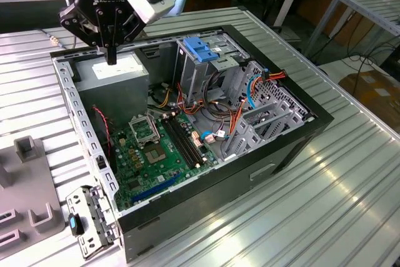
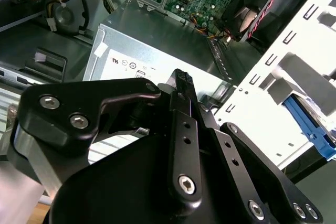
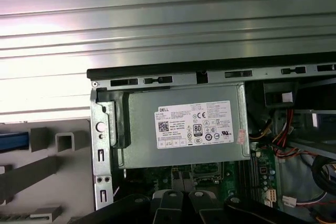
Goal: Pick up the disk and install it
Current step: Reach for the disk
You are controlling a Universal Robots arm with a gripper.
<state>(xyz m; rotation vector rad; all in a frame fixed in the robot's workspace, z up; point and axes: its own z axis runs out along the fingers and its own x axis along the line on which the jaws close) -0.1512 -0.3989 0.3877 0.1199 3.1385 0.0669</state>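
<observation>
Ribbed metal table (image 1: 350, 179) carries one open computer case (image 1: 275, 148), lying on its side at the centre of the exterior view; inside it sit one green circuit board (image 1: 156, 154), one grey power box (image 1: 115, 70) with a white sticker, and one metal cage (image 1: 215, 67) with a blue handle (image 1: 199, 48). One black gripper (image 1: 111, 57) hangs at the upper left of the exterior view, directly above the power box, its two fingers closed together with nothing between them; both wrist views look down onto that box. One grey holder (image 1: 31, 186) lies outside the case at the lower left; beside it in the first wrist view shows one blue strip (image 3: 11, 142); whether this belongs to the disk cannot be told.
</observation>
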